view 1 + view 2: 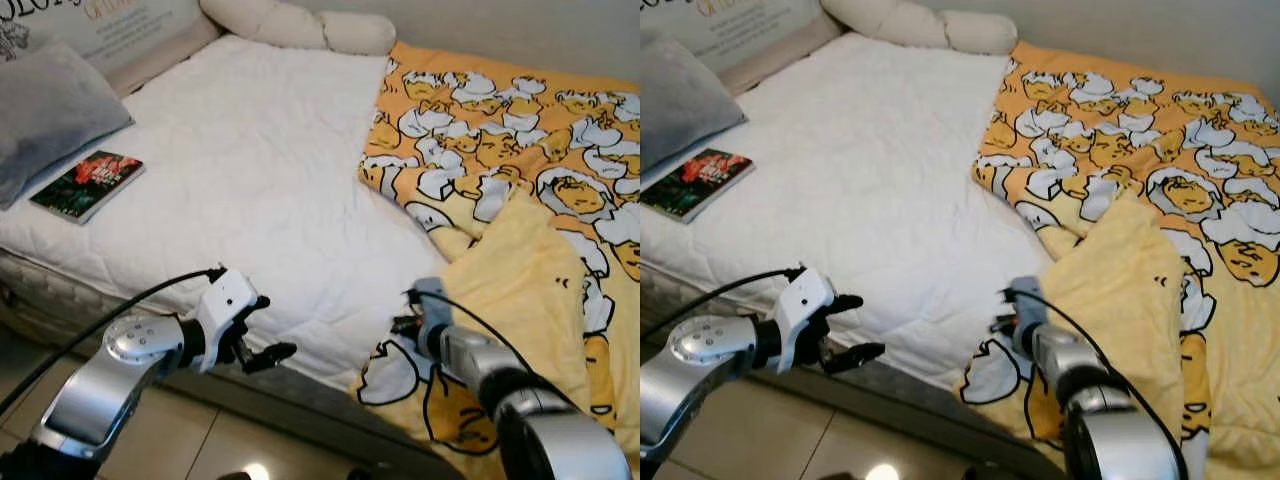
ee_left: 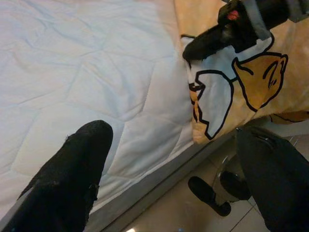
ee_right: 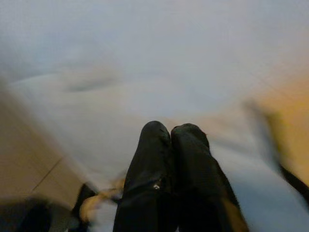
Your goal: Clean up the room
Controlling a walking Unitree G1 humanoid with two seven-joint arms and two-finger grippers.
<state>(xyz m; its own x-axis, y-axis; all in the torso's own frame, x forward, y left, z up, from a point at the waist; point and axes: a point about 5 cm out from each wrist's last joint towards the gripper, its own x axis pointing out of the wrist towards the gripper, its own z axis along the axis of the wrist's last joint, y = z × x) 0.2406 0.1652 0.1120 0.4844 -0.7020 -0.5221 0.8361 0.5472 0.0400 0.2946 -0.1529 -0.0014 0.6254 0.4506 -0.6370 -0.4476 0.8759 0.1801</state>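
The left gripper (image 1: 268,330) hovers spread at the mattress (image 1: 260,170) edge; beside it, the right gripper (image 1: 405,322) hovers shut and empty by the egg-print yellow blanket (image 1: 520,200) corner.

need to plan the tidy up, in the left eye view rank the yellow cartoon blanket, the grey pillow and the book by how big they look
1. Yellow cartoon-print fabric blanket, by far the largest.
2. Grey soft pillow, though the picture edge cuts it off.
3. Thin dark-covered book with red print, the smallest.

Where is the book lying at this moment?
The book lies flat on the white mattress, on the robot's far left, just beside the grey pillow.
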